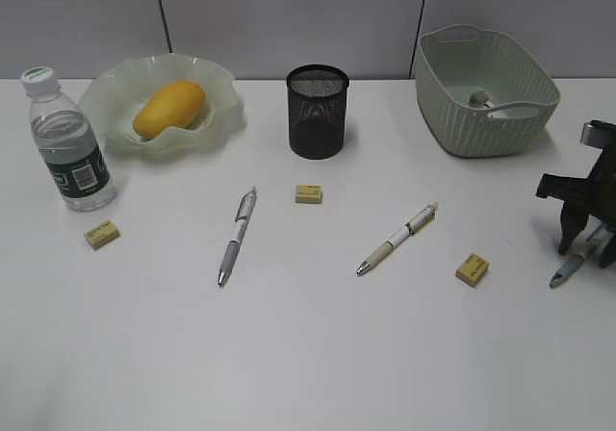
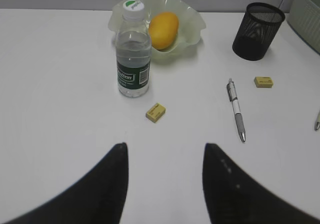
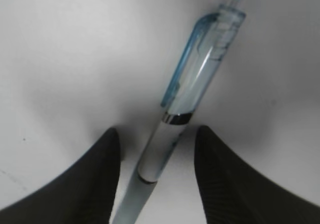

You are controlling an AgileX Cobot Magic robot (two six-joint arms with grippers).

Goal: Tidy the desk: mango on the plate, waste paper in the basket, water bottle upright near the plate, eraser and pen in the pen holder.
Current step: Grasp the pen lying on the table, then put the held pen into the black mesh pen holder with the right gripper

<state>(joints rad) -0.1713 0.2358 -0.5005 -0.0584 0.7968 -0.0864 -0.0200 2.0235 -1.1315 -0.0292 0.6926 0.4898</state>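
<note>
Across the whole scene spreads the white desk [image 1: 308, 354], with everything else resting on it. At its far right stands the pale green ribbed basket [image 1: 486, 128], and inside it lies the crumpled waste paper [image 1: 478, 96]. At the far left sits the wavy-rimmed plate [image 1: 115, 99], holding the yellow-orange mango [image 1: 169, 109]. Just in front of the plate, to its left, the water bottle [image 1: 67, 142] stands upright with its white cap on. Between plate and basket stands the black mesh pen holder [image 1: 318, 112].

At the right edge the right gripper [image 1: 583, 243] is down at the desk, its fingers [image 3: 100, 179] standing on either side of a blue clear-bodied pen [image 3: 200, 69] that lies flat. In the right wrist view there are gaps between the pads and the pen barrel, so the jaws are apart and not pinching it. The left gripper [image 2: 165, 184] hangs above bare desk with its jaws apart and nothing between them.

Two more pens lie loose: a grey one [image 1: 237, 235] in front of the holder to the left, and a cream one [image 1: 397, 239] to the right of centre. Three small yellow erasers remain on the desk: one [image 1: 102, 234] near the bottle, one [image 1: 308, 193] just in front of the holder, and one [image 1: 472, 269] between the cream pen and the right gripper.
</note>
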